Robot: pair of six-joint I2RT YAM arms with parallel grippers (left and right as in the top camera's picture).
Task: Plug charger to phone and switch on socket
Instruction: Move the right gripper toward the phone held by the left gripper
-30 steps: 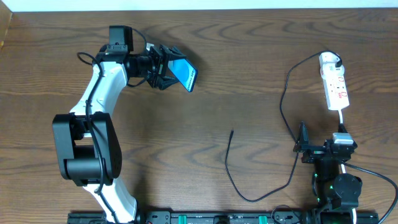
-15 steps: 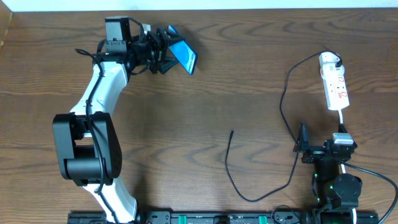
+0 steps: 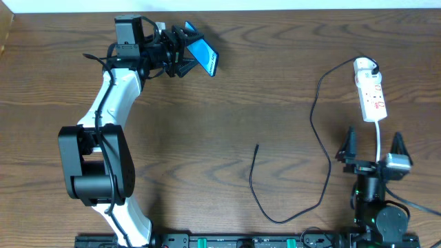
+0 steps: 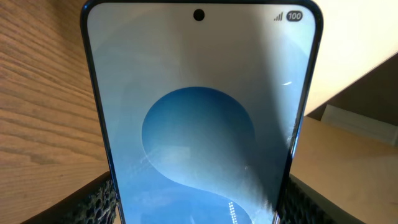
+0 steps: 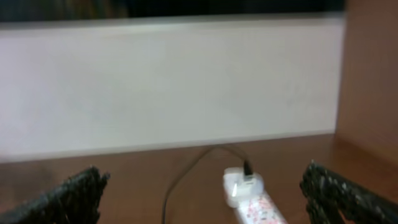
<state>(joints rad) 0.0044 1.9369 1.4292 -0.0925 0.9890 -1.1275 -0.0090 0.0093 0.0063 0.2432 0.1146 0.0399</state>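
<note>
Phone (image 3: 205, 58) is at the far left of the wood table (image 3: 207, 131). It's lifted off the surface and tilted, w/ its lower end clamped in the left gripper (image 3: 183, 51). From overhead the screen reads bright blue. Up close on the left wrist cam it's a slim dark-edged slab w/ a pale screen, a big round blue blob in the middle, a punch-hole cam at top center and a "100" badge in the top corner. There's tiny text near the bottom, too small to read. The mesh finger pads (image 4: 93, 205) press both its sides.

Charger (image 3: 311, 120) is a thin black cable. It runs from a white plug (image 3: 366, 66) seated in the far end of the socket (image 3: 373, 95), loops left and then toward the near edge. Its small plug tip (image 3: 257, 146) lies loose mid-table, well apart from the phone.

The socket is a white strip w/ red marks at far right, and its white cord (image 3: 380, 134) runs nearward.

The right gripper (image 3: 373, 147) is near right w/ fingers spread wide, holding nothing, and the cord passes btwn them.

Count: 1 phone, 1 cable, 1 strip, 2 arms.
</note>
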